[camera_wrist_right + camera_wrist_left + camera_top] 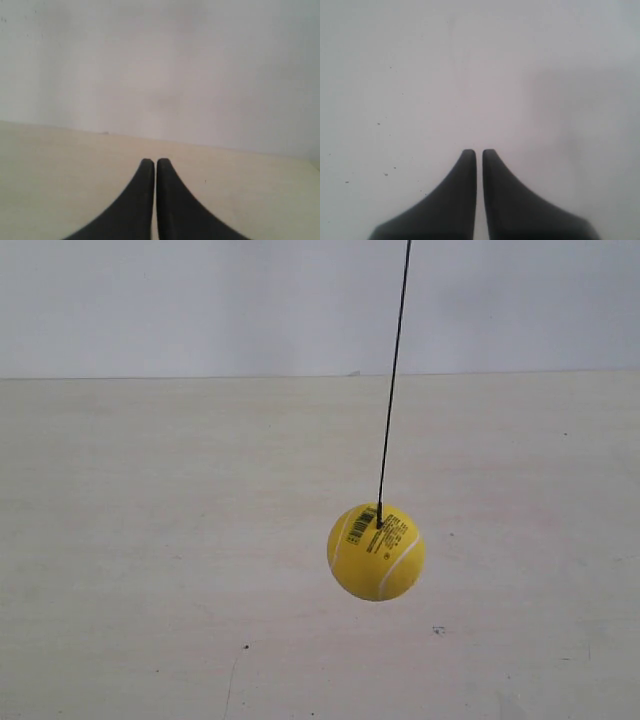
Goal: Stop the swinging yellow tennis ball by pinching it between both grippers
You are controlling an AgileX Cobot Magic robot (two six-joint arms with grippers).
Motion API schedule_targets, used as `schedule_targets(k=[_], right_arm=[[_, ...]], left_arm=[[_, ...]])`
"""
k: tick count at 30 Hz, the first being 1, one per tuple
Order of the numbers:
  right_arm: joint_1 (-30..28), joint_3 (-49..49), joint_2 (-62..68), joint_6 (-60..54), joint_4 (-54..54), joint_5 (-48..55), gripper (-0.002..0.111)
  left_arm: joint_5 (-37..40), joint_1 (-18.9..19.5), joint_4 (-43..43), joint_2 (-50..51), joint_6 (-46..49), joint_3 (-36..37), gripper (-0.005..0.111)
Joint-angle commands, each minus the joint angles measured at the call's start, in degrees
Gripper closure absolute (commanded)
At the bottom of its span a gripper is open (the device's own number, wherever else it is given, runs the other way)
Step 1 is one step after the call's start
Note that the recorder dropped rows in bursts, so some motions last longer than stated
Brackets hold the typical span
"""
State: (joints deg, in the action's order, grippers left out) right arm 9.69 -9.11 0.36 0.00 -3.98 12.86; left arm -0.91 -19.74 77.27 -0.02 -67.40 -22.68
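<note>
Left gripper (pixel 479 152) shows its two black fingers drawn almost together, only a sliver of light between them, gripping nothing. Right gripper (pixel 155 162), same story: narrow, empty, pointing across the pale table (pixel 150 540) toward the wall (pixel 200 300). Neither wrist view catches the ball, and the exterior view shows no arm at all. The yellow tennis ball (pixel 376 552) hangs there above the table on its thin dark string (pixel 393 380), which slants a little off vertical. The approach looks like the step in hand. Best played, I'd say, by bringing both tapered tips level with the ball's middle, from opposite sides, and closing in together so neither one knocks it away.
</note>
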Motion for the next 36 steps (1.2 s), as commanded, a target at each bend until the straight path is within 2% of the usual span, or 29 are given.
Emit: schedule_targets(k=[1, 6, 14, 36], right_arm=[[0.2, 6.1, -0.4, -0.6, -0.4, -1.3, 0.108], [0.0, 9.1, -0.4, 1.5, -0.4, -3.1, 0.108], [0.0, 9.1, -0.4, 4.8, -0.4, 7.5, 0.108], [0.0, 9.1, -0.4, 2.7, -0.4, 7.1, 0.108]], left_arm=[[-0.4, -0.1, 0.0, 0.0, -0.8, 0.3, 0.102], [-0.4, -0.1, 0.0, 0.0, -0.8, 0.3, 0.102], [-0.4, -0.1, 0.0, 0.0, -0.8, 0.3, 0.102], [-0.4, -0.1, 0.0, 0.0, -0.8, 0.3, 0.102]])
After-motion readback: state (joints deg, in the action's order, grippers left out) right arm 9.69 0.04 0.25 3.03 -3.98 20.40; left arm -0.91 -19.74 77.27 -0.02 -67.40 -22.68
